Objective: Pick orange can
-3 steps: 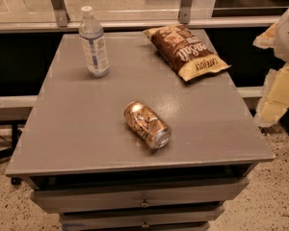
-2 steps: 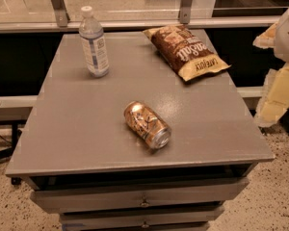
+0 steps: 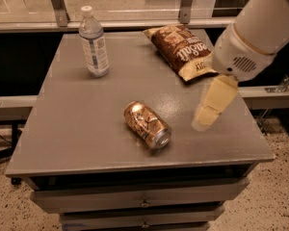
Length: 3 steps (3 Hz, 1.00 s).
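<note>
The orange can lies on its side near the middle front of the grey table. It is copper-orange with whitish swirls, and its silver end faces the front right. My gripper hangs from the white arm that comes in from the upper right. Its cream fingers point down over the table, to the right of the can and apart from it. It holds nothing.
A clear water bottle stands upright at the back left of the table. A brown-and-yellow chip bag lies at the back right, partly behind my arm. Drawers are below the table's front edge. A glass rail runs behind the table.
My arm has swung in from the right edge to over the table's right side, with the gripper now close to the can. The can, bottle and bag have not moved.
</note>
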Tool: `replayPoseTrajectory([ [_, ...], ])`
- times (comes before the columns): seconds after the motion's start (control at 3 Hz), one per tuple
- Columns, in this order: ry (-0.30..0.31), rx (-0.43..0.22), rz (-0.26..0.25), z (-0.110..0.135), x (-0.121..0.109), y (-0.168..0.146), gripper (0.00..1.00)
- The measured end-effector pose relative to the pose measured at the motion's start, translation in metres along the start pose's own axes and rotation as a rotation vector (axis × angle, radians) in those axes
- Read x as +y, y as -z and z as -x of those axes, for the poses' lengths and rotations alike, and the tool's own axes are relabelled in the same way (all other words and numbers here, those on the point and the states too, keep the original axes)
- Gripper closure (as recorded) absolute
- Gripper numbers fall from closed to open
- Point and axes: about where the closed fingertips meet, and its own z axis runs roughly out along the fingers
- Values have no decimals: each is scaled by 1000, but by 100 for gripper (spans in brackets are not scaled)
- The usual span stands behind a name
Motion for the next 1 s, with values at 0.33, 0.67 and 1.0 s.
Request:
replayPoseTrajectory([
  [0.33,-101,-77,81,42,15,-31,0],
  [0.67,-209,-132,117,71,31,-48,0],
  [1.0,-264,-185,114,86,45,-66,0],
])
